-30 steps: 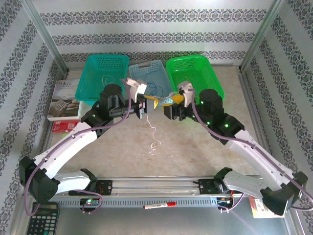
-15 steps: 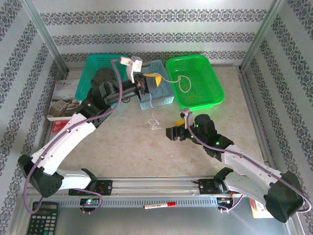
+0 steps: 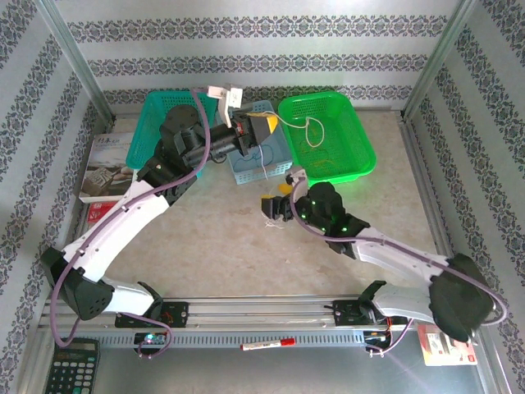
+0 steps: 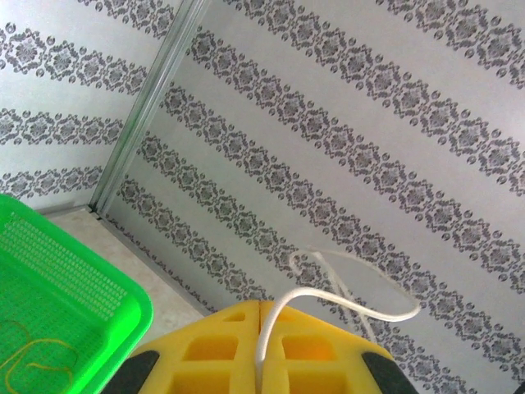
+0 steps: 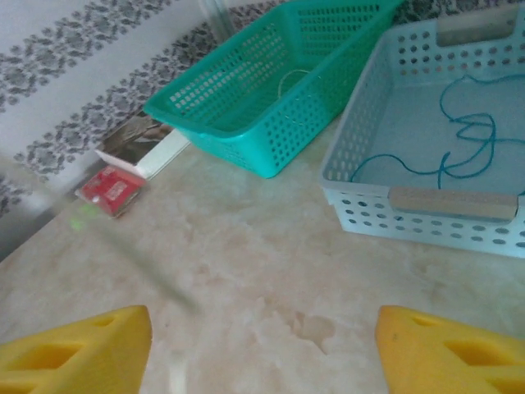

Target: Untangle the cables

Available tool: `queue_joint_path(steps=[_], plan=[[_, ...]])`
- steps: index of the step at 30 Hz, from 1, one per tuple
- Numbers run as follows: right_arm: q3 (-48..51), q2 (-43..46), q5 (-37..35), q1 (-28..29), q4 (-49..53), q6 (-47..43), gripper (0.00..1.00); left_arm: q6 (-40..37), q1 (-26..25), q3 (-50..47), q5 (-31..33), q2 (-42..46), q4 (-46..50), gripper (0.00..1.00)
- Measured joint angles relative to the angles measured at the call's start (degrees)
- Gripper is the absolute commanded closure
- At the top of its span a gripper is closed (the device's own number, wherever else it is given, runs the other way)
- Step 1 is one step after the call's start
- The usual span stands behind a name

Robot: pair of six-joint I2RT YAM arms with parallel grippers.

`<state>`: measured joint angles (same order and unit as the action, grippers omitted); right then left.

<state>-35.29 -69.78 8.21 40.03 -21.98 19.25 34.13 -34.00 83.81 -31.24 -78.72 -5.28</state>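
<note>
Pinches a whitish cable point(image 4: 262, 345) in the left claw point(image 4: 259, 316) above the blue basket point(image 5: 394, 226); holds the right claw point(image 5: 264, 316) spread, low over the counter point(image 5: 246, 246).

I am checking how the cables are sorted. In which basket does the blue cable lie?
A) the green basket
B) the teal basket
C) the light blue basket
C: in the right wrist view the blue cable curls on the floor of the light blue basket.
</note>
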Motion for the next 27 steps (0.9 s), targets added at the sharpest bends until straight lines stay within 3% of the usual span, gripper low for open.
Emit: queue_joint_path(steps=[3, 6, 10, 19, 23, 27], plan=[[-0.3, -5.7, -1.3, 0.0, -3.5, 0.2, 0.76, 0.9, 0.0, 1.6, 0.2, -0.1, -0.2, 1.00], [0.5, -9.8, -2.3, 0.0, -6.4, 1.0, 0.85, 0.7, 0.2, 5.4, 0.9, -0.6, 0.4, 1.00], [4.3, -11.3, -3.6, 0.0, -10.2, 2.4, 0.86, 0.5, 3.1, 13.0, 1.7, -2.0, 2.0, 1.00], [11.6, -12.5, -6.1, 0.7, -14.6, 5.7, 0.84, 2.4, 16.0, 28.3, 1.2, -8.6, 3.0, 1.00], [12.7, -12.2, -6.3, 0.7, -14.7, 6.6, 0.74, 2.0, 20.4, 30.2, 1.0, -10.8, 5.0, 1.00], [12.8, -9.4, -6.2, 0.7, -13.9, 7.3, 0.55, 0.3, 25.2, 30.2, 1.1, -12.9, 7.3, 1.00]])
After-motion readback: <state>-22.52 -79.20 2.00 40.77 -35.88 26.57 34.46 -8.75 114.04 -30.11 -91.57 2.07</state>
